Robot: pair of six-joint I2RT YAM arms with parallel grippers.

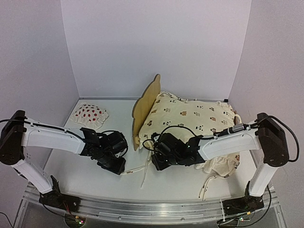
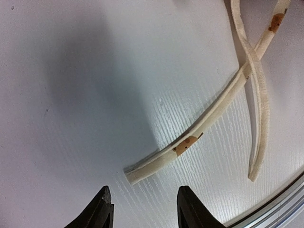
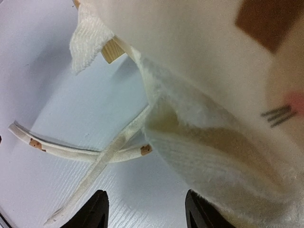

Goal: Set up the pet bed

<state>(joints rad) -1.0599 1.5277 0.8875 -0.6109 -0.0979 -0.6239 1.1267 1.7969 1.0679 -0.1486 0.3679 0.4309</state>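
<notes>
The pet bed [image 1: 146,102] stands at mid-table, its plywood headboard upright on the left. The cream animal-print cover [image 1: 190,116] lies over the bed and hangs off its near side. My right gripper [image 1: 159,160] is at the bed's near left corner. In its wrist view it [image 3: 145,210] is open, with a wooden post of the bed [image 3: 112,50] ahead, and the cover's fleecy edge [image 3: 213,142] against its right finger. My left gripper [image 1: 116,166] is low over the table. It [image 2: 145,209] is open just short of the end of a cover tie [image 2: 142,172].
Two cream ties [image 1: 142,173] cross on the table between the grippers. More ties [image 1: 209,183] trail off the cover's near right corner. A small strawberry-print pillow [image 1: 89,115] lies at the far left. A metal rail [image 1: 142,206] runs along the near edge.
</notes>
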